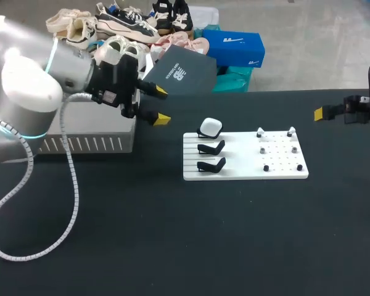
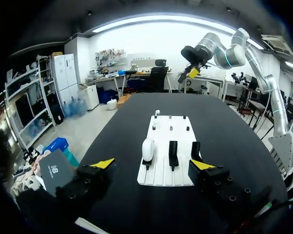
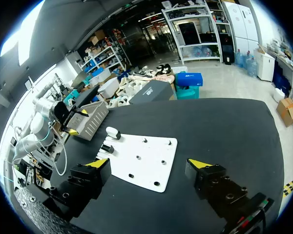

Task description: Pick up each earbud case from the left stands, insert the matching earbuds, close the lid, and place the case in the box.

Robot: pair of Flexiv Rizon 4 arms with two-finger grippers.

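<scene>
While the white case point(image 1: 211, 127) sits on the white board point(image 1: 243, 172) beside two black stands point(image 1: 213, 147), the left gripper point(image 1: 160, 105) hovers nearby, fingers apart; the right gripper point(image 3: 149, 163) is spread too

Silver left arm point(image 1: 31, 86); black, yellow-tipped gripper point(image 1: 161, 105)

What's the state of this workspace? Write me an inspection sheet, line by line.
Surface: black table, one white board on it.
Job's things: white earbud case on the far stand; two nearer stands empty; two white earbuds, it seems, at the board's far edge; grey box at the left.
Clutter: nothing seen.
Grippers: left gripper open beside the box; right gripper open, empty.
Cables: white coiled cable hangs from the left arm to the table.
Surroundings: nothing seen reaching over the table.
</scene>
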